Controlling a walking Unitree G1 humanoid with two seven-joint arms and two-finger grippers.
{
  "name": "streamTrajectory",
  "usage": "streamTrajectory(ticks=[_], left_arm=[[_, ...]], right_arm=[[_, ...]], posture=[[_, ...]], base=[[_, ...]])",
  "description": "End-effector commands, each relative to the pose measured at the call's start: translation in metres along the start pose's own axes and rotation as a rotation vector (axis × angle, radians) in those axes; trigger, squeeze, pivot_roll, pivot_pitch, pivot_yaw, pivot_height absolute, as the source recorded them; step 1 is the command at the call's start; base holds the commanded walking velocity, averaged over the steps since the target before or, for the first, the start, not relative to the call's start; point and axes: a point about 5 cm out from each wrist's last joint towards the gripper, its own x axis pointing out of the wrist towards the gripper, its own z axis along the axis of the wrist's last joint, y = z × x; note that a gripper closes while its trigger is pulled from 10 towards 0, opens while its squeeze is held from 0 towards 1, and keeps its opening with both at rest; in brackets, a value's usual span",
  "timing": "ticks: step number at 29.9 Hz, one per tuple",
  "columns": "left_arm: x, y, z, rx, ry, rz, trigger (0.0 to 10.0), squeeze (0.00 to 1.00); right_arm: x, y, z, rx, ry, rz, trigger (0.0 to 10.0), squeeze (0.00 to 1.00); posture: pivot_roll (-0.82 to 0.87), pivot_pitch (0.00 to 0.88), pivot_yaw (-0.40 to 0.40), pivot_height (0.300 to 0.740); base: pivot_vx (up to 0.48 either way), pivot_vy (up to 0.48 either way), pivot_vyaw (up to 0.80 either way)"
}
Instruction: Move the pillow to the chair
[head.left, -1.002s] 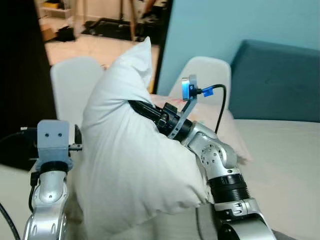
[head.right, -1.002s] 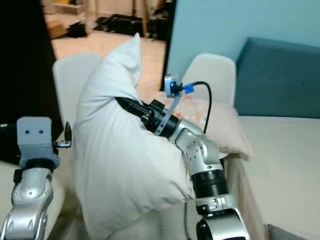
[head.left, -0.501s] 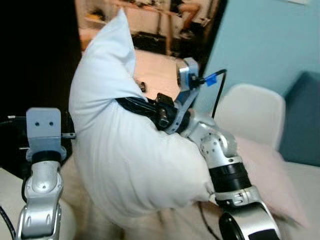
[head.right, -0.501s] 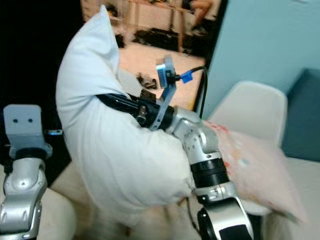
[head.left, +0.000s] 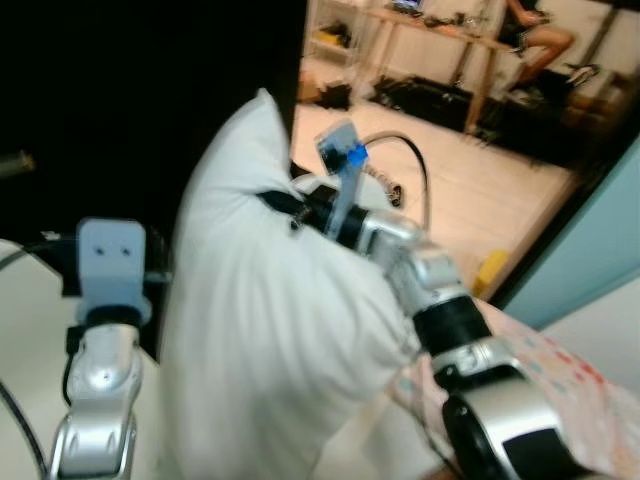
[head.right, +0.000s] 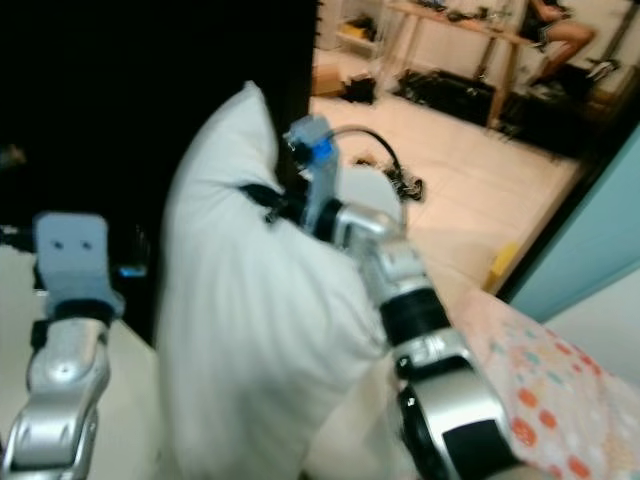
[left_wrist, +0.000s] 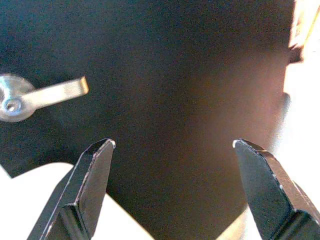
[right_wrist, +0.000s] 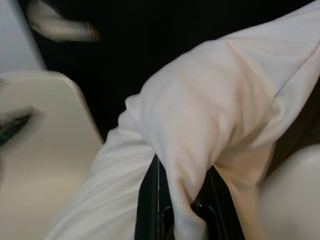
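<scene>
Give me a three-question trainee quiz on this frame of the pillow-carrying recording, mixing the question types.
1. True or false: the right pincer is closed on a fold of the white pillow.
2. Multiple choice: the left pincer is A) clamped on the pillow, B) open with nothing between its fingers, C) gripping the door handle.
3. Short answer: what metal thing sits on the dark door ahead of the left pincer?

Key: 1 true, the fabric bunches between its black fingers. 2 B, its fingers stand wide apart facing the door. 3 a silver lever door handle.
</scene>
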Motion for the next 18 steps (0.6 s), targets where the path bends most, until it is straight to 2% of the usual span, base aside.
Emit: streamTrajectory(ticks=[1,3,6,10,16,18], left_arm=[[-0.003,-0.009,-0.003,0.020,0.018,-0.054,10.0,0.00],[-0.005,-0.012,-0.003,0.014,0.026,-0.072,10.0,0.00],[-0.005,-0.013,-0.003,0.008,0.028,-0.077,10.0,0.00],[-0.006,-0.014,-0.003,0.002,0.029,-0.078,10.0,0.00],[-0.006,-0.016,-0.004,0.002,0.035,-0.062,10.0,0.00],[-0.007,-0.016,-0.003,-0.005,0.029,-0.064,10.0,0.00]], right_arm=[[-0.002,-0.006,-0.003,-0.032,0.033,-0.054,10.0,0.00],[-0.007,-0.020,-0.012,-0.050,0.117,-0.172,10.0,0.00],[-0.008,-0.026,-0.015,-0.065,0.136,-0.217,10.0,0.00],[-0.017,-0.044,-0.025,-0.062,0.218,-0.374,10.0,0.00],[-0.019,-0.049,-0.034,-0.066,0.264,-0.440,10.0,0.00],[-0.019,-0.049,-0.043,-0.074,0.297,-0.464,10.0,0.00]], posture=[[0.08,0.000,-0.120,0.734],[0.08,0.000,-0.121,0.734],[0.08,0.000,-0.121,0.734],[0.08,0.000,-0.123,0.734],[0.08,0.000,-0.126,0.734],[0.08,0.000,-0.128,0.734]], base=[[0.000,-0.469,0.00],[0.000,-0.472,0.00],[0.000,-0.472,0.00],[0.000,-0.468,0.00],[0.000,0.000,0.00],[0.000,0.000,0.00]])
